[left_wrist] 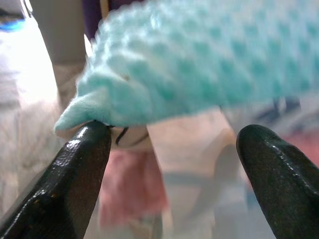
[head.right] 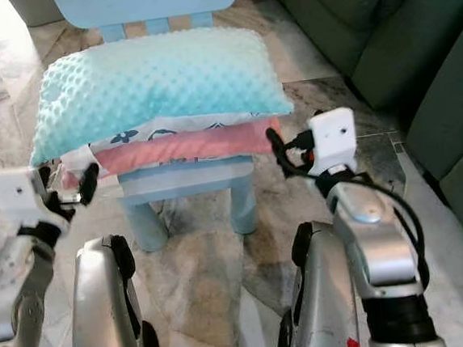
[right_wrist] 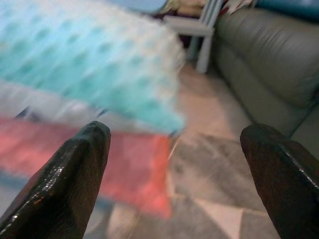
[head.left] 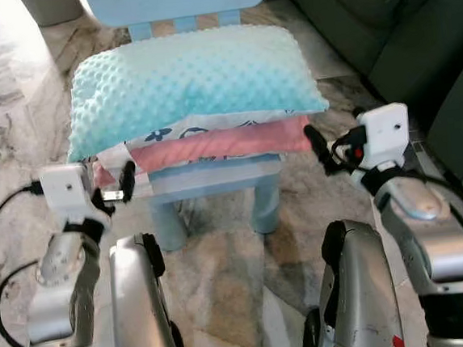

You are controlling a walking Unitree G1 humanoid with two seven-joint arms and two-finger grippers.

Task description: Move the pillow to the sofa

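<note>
pale blue chair (head.left: 216, 187) on marble floor (head.left: 14, 103), sunlit at left.

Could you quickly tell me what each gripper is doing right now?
Left gripper: open, empty, at the pillow's corner.
Right gripper: open, empty, beside the pillow.

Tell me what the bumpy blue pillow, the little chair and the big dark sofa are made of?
The pillow looks like soft plush fabric: its turquoise top is covered in raised fuzzy dots. The chair seems to be painted wood or perhaps plastic; its pale blue surface is smooth and matte, so I can't be sure. The sofa looks like dark green leather or imitation leather, smooth with a faint sheen.
</note>
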